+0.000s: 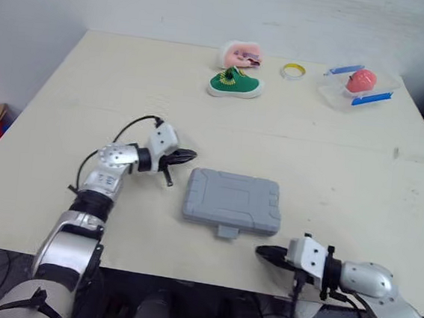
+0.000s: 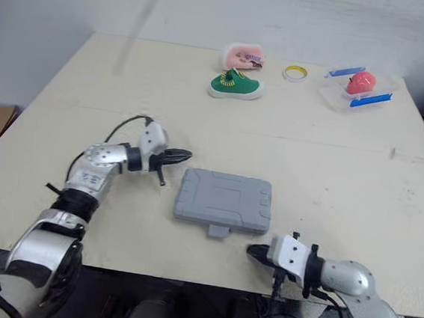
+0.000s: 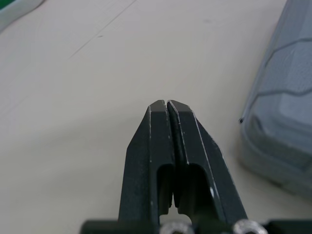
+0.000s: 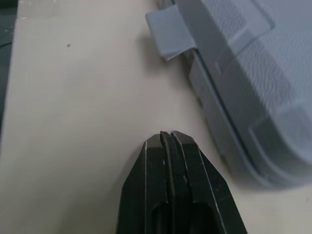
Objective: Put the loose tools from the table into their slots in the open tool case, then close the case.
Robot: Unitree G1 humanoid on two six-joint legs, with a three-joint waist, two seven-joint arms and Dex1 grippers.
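Left eye view: found the grey case (image 1: 233,200) lying flat with its lid down near the middle of the surface (image 1: 332,163), latch side toward the robot. Found the left fingers (image 3: 158,146) pressed together on nothing, just beside the case's left end, and the right fingers (image 4: 190,170) likewise clenched and empty, just off the front edge near the latch (image 4: 168,34). Judged the packing done and only the fastening in doubt. Feared a few slips from here: shoving the whole case sideways instead of seating the latch, with no brace behind it on the smooth surface; skidding off the small tab with clenched tips; nudging the case toward the near edge, already close. Right wrist view: made plain what looked tiny from above, namely the tab jutting out from the front and the dark seam between lid and base; could not tell whether snapped home. Left wrist view: added the case's rounded corner close to the tips, with bare surface between. Eye views: took in the far side too, with a green shoe (image 1: 235,83), a tape roll (image 1: 293,71) and a clear box (image 1: 356,89), all well apart from the case.
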